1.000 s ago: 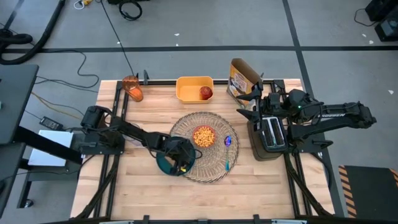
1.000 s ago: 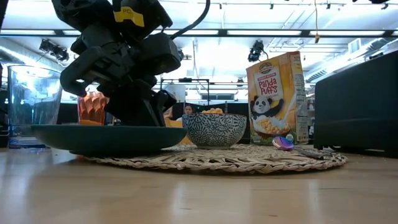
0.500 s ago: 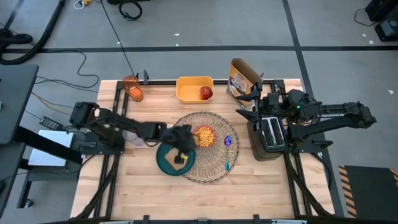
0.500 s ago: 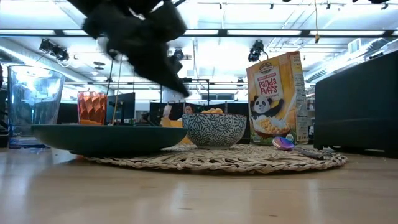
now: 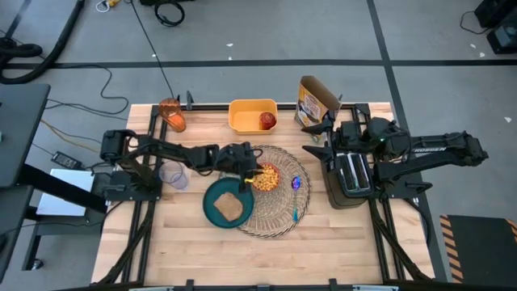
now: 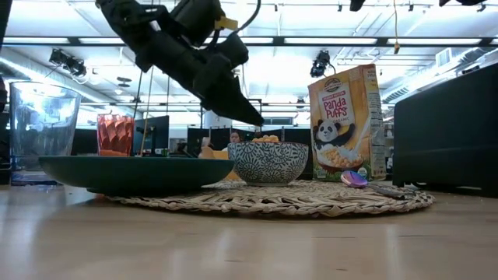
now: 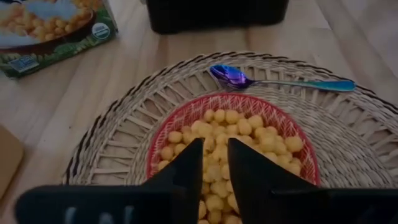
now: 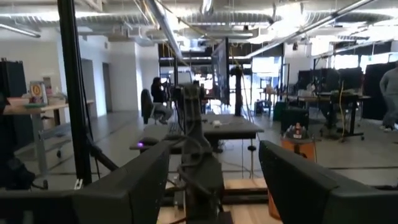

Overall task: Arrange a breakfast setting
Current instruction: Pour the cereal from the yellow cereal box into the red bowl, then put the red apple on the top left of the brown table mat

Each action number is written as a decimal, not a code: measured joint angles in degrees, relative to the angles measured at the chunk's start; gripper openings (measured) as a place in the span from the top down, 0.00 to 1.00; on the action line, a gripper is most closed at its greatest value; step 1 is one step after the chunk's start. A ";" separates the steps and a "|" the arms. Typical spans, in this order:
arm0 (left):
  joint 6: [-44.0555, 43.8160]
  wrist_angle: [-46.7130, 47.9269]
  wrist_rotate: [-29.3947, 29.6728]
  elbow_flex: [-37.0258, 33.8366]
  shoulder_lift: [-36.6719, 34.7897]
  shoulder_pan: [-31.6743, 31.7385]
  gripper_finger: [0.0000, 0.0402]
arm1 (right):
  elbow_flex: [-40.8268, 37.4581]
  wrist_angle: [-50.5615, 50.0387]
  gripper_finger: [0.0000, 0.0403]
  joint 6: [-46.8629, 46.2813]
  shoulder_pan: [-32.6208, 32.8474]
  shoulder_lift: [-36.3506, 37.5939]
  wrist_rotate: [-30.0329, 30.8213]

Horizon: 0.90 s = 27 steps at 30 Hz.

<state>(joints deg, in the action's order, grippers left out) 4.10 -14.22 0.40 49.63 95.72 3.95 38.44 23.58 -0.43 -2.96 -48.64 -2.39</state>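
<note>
Left tool point(image 5: 257, 170) hangs over the one pink bowl point(image 5: 264, 176) in the high view, empty, while one toast slice point(image 5: 229, 208) lies on the one teal plate point(image 5: 226, 204) overlapping the placemat point(image 5: 279, 217), laid for eating. Low view shows one orange cup point(image 6: 115, 134) behind the plate. Left wrist view shows its fingers point(image 7: 193, 171) narrowly parted; right wrist view shows the right tool point(image 8: 214, 177) wide, empty, waiting above the toaster point(image 5: 352, 175).

Even, bright overhead light in high view; soft shadows only. Low view backlit by ceiling strip lights point(image 6: 327, 40), left arm's dark two-finger gripper point(image 6: 233, 105) in silhouette, foreground light wooden tabletop point(image 6: 249, 249) out of focus. Left wrist view dimmer, near fingers point(image 7: 186, 174) blurred.
</note>
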 joint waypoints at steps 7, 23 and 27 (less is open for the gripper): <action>-0.41 0.19 0.36 0.00 -0.60 1.14 0.59 | 0.74 -3.04 0.27 2.13 0.00 0.39 1.42; -8.40 -8.02 0.96 2.06 -7.01 22.53 0.54 | 13.16 -24.70 0.27 6.47 2.64 -2.50 13.69; -4.86 -8.12 -0.82 7.63 -1.75 24.26 0.54 | 13.16 -24.63 0.27 6.58 2.64 -3.12 14.73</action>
<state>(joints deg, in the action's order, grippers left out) -0.77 -22.35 -0.41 57.25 93.97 28.21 51.59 -1.04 6.15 -0.32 -51.76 12.34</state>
